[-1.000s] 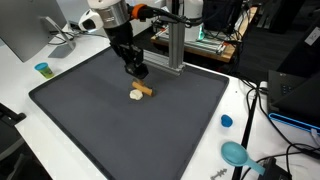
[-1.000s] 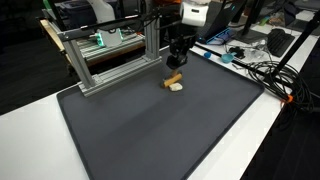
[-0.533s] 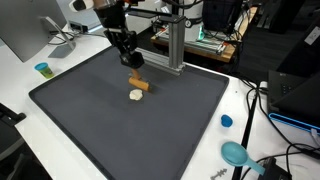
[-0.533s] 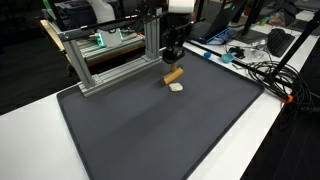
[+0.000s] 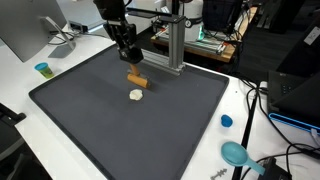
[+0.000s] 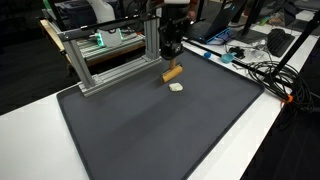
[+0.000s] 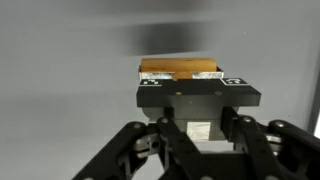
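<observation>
The gripper (image 5: pixel 132 68) has risen higher, pinching a brown roller (image 5: pixel 137 79) lifted clear of the dark mat (image 5: pixel 100 125), above a pale lump (image 5: pixel 136 96). In the wrist view the gripper's body hides most of the roller.

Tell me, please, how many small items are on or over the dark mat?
2: an orange roller held in the gripper, and a pale piece lying on the mat near it. None seems hidden.
</observation>
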`<state>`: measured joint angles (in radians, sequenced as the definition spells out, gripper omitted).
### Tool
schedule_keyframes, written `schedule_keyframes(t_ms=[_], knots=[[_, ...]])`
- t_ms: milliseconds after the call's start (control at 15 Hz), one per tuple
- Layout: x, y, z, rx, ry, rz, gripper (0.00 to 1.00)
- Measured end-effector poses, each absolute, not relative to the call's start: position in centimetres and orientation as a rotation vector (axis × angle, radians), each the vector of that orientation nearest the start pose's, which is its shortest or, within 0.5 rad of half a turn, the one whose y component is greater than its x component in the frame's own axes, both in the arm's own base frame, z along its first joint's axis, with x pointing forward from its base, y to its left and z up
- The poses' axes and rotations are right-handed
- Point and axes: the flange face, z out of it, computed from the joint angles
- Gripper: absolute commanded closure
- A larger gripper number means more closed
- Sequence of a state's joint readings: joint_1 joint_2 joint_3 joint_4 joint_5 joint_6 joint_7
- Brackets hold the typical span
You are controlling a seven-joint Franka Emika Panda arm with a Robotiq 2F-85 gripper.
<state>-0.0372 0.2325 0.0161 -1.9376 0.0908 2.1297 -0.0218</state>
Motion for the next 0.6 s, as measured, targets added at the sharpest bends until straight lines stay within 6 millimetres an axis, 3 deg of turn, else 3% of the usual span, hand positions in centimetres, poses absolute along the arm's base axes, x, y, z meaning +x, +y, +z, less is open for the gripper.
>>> schedule_keyframes(t_ms=[600], knots=[[62.3, -1.4, 33.2, -3.071, 0.128, 0.039, 0.78]])
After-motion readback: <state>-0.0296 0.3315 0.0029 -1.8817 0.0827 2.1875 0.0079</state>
